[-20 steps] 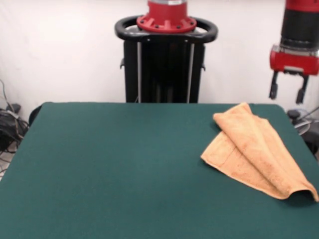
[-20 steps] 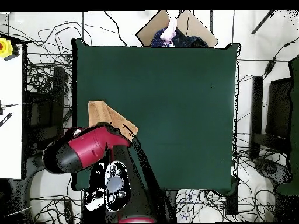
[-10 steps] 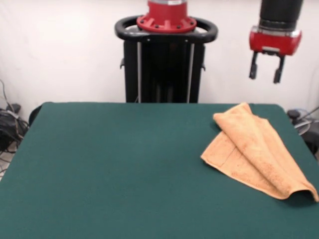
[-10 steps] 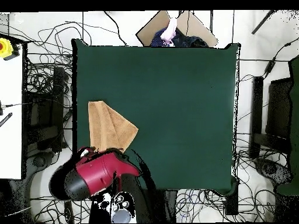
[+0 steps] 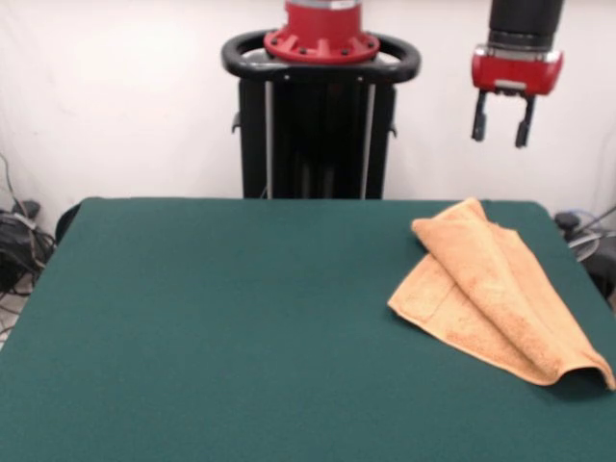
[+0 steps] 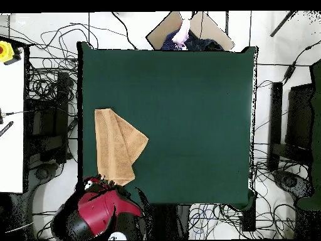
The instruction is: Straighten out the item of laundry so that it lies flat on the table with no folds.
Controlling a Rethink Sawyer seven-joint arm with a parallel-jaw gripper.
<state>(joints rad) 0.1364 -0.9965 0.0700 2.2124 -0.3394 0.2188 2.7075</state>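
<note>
The light-orange towel [image 5: 496,289] lies folded over itself on the right side of the dark green table [image 5: 221,327] in the front view. In the overhead view the towel [image 6: 116,145] lies near the table's [image 6: 188,113] left edge, as a folded, tapering shape. My gripper [image 5: 500,117] hangs open and empty high above the table's far right edge, behind the towel. In the overhead view the red arm head [image 6: 94,210] sits just past the table's near edge, below the towel.
The black pedestal [image 5: 320,125] stands behind the table's far edge. Cables lie on the floor around the table [image 6: 50,94]. A cardboard box with cloth in it shows at the overhead view's top edge. A white surface [image 6: 11,125] stands at the left.
The gripper has risen and moved left in the front view, away from the towel. In the overhead view the arm drew back and now hides less of the towel.
</note>
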